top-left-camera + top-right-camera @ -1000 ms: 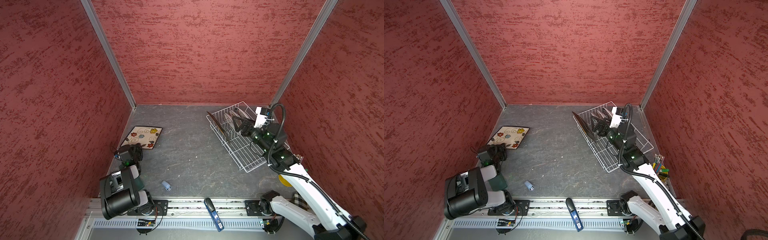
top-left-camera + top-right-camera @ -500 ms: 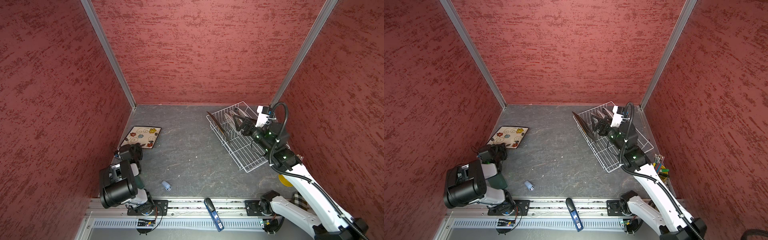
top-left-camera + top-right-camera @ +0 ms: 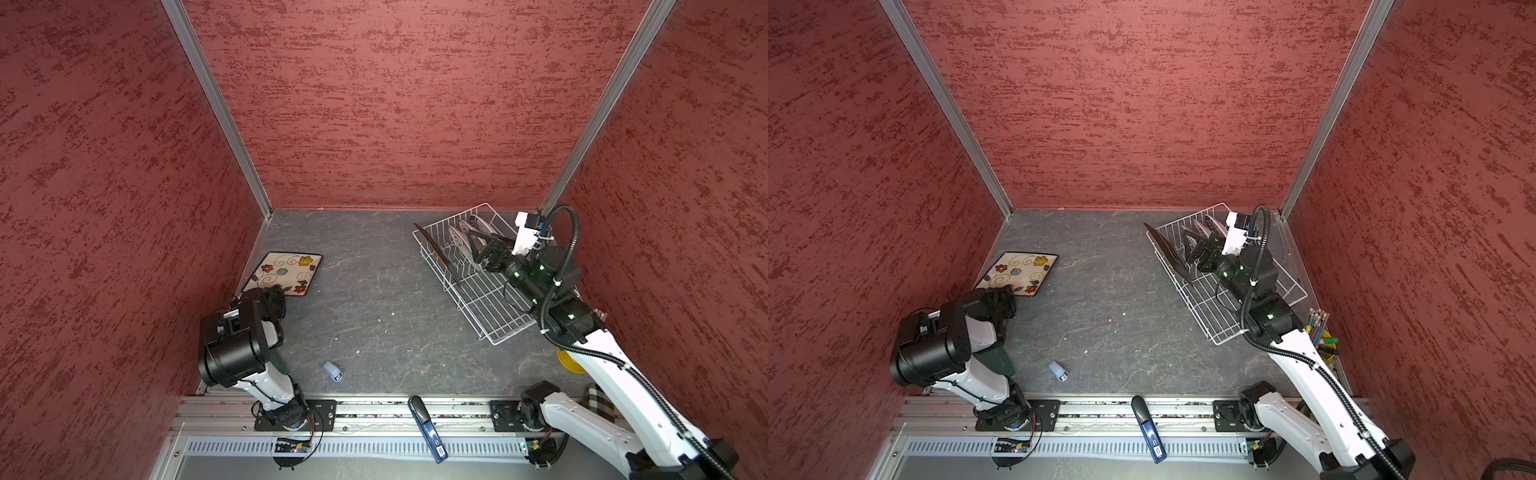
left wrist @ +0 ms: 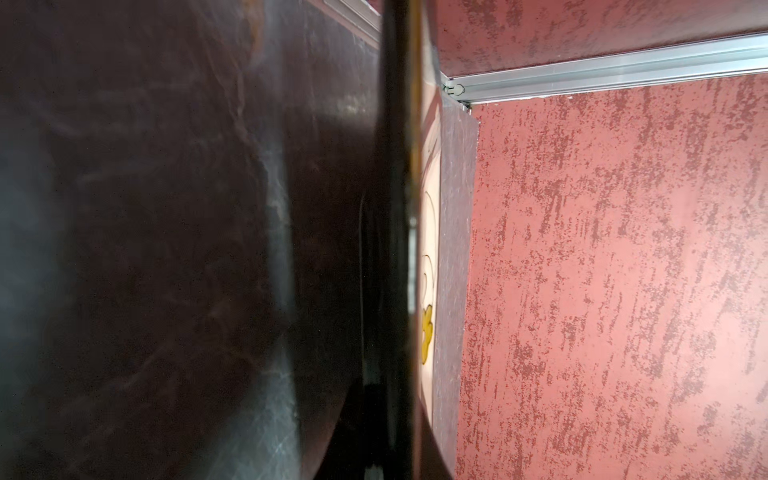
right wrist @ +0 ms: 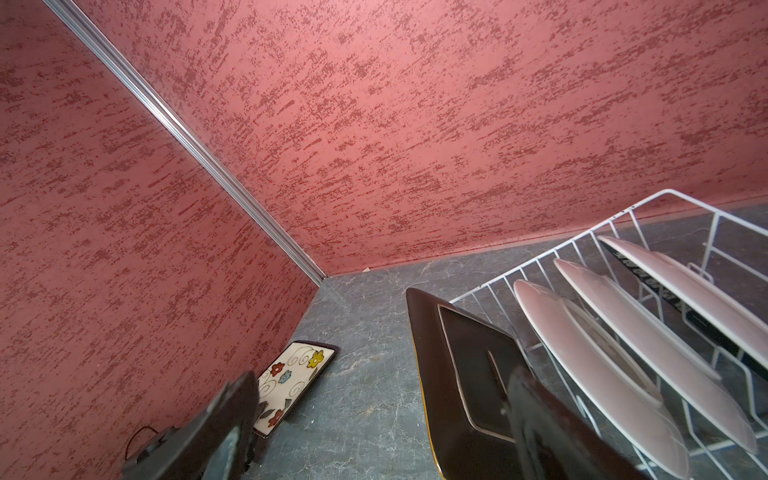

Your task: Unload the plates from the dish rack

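A cream square plate with flowers [image 3: 286,268] [image 3: 1021,270] [image 5: 291,378] lies flat on the table at the left. My left gripper [image 3: 274,293] [image 3: 1005,297] [image 4: 390,457] is shut on its near edge. The white wire dish rack [image 3: 490,299] [image 3: 1208,307] stands at the back right. It holds a leaning dark brown square plate [image 3: 436,253] [image 3: 1169,251] [image 5: 465,374] and three round white plates [image 5: 582,353] behind it. My right gripper [image 3: 482,245] [image 3: 1198,245] [image 5: 380,376] is open, held in the air to the right of the brown plate with nothing between its fingers.
Red walls close in the table on three sides. A small light blue object [image 3: 332,370] lies near the front edge. A blue and black tool [image 3: 428,428] rests on the front rail. A yellow cup of pens [image 3: 1323,336] stands front right of the rack.
My left arm's elbow has lifted and shifted toward the back while its gripper stayed at the cream plate's edge. The right gripper has hardly moved over the rack.
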You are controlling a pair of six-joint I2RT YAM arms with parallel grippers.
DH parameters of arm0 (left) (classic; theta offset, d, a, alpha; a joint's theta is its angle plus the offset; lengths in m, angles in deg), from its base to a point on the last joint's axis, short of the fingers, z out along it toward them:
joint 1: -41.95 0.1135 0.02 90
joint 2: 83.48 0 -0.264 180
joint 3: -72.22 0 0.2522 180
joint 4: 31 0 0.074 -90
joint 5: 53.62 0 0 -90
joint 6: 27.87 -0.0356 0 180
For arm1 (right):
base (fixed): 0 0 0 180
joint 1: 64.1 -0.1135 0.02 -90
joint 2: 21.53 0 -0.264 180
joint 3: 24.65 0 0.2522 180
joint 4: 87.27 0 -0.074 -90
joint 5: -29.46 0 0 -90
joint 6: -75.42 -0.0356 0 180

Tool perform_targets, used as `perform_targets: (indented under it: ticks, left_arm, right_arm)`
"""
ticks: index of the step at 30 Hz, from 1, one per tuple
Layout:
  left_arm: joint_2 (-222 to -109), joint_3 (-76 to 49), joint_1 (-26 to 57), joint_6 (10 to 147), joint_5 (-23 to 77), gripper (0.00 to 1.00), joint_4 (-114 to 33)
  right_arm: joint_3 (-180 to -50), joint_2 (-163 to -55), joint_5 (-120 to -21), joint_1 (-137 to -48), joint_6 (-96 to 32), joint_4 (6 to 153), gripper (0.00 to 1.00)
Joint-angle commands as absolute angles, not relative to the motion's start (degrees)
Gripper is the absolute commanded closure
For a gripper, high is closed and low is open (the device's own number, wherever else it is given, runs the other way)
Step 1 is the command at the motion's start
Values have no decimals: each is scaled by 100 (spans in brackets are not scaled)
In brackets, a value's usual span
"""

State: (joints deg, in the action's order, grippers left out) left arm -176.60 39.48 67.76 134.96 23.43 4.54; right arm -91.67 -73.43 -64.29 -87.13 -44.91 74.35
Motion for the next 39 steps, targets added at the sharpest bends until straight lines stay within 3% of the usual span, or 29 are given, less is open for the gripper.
perform_targets:
  ticks: [1, 4, 9, 25, 33, 39]
  left_arm:
    - [-17664, 3653, 6705, 13506, 2263, 80, 1654]
    - [-17635, 3576, 6635, 13477, 2258, 54, 1209]
    - [-17452, 3631, 6522, 13437, 2430, 37, 707]
    - [-16773, 3590, 6326, 13204, 2505, 25, -916]
    - [-16962, 3560, 6401, 13200, 2264, 23, -830]
    - [-16790, 3513, 6419, 13106, 2285, 12, -1438]
  right_arm:
    - [-9229, -7268, -6272, -8681, -4412, 7438, 6]
    - [-9239, -7307, -6266, -8684, -4442, 7434, 5]
    - [-9278, -7366, -6341, -8686, -4452, 7347, 5]
    - [-9228, -7194, -6424, -8686, -4447, 7223, 5]
    - [-9187, -6964, -6377, -8682, -4381, 7024, 5]
    - [-9344, -6965, -6266, -8684, -4429, 6715, 5]
